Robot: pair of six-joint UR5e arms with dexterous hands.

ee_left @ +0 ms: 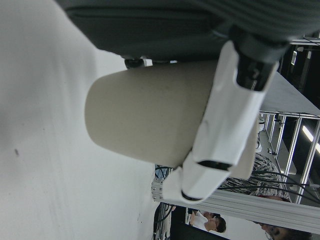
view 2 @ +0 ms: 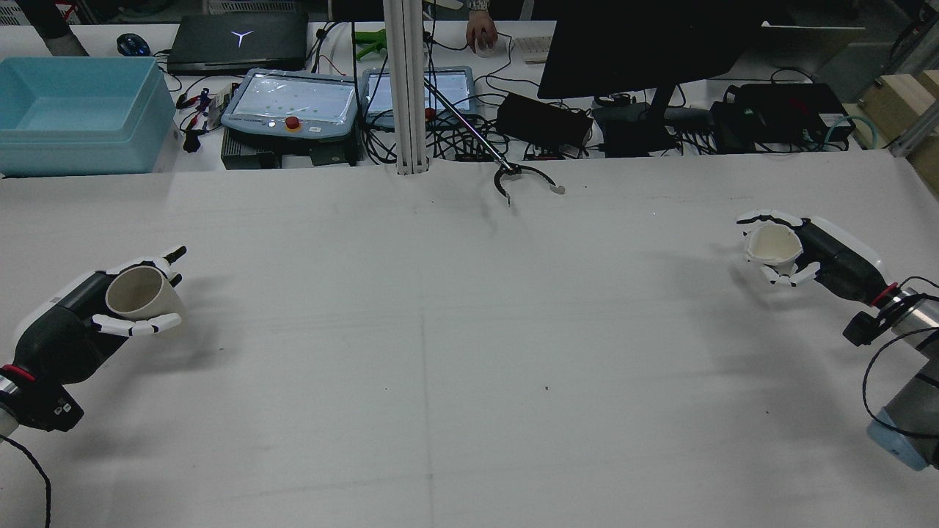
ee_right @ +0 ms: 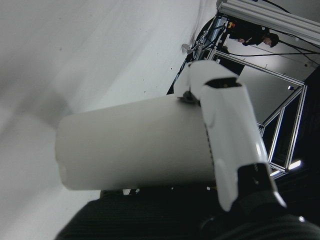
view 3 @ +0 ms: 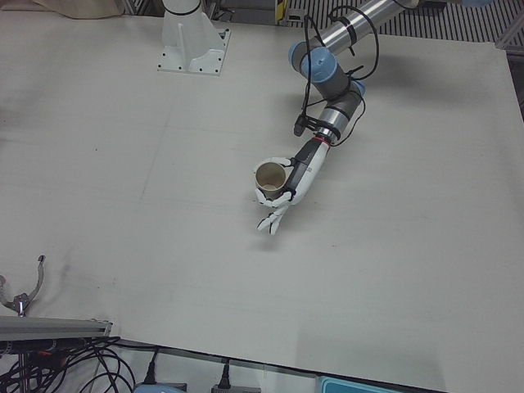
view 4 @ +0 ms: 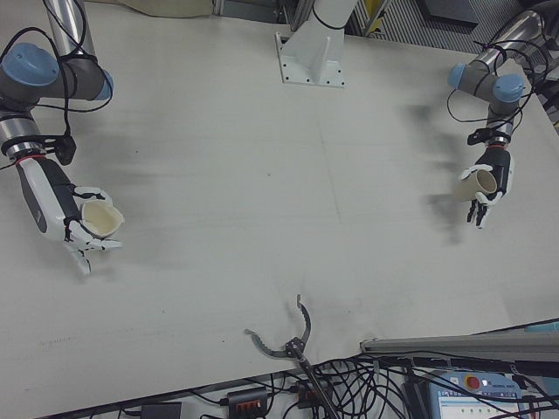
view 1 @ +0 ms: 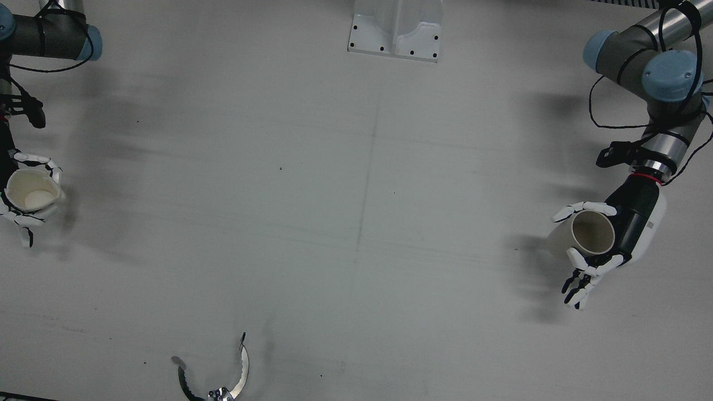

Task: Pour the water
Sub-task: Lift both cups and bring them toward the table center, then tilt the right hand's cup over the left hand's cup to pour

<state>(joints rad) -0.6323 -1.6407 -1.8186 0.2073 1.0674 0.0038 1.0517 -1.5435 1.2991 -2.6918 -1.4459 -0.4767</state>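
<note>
Fingers of the left hand and the right hand each wrap a cup, held well apart above the desk; bringing them together carelessly risks spilling.

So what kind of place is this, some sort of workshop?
Most likely a robotics lab. Two robot arms, the left hand and right hand each holding a paper cup, work over a bare white table, with control pendants and cabling behind.
</note>
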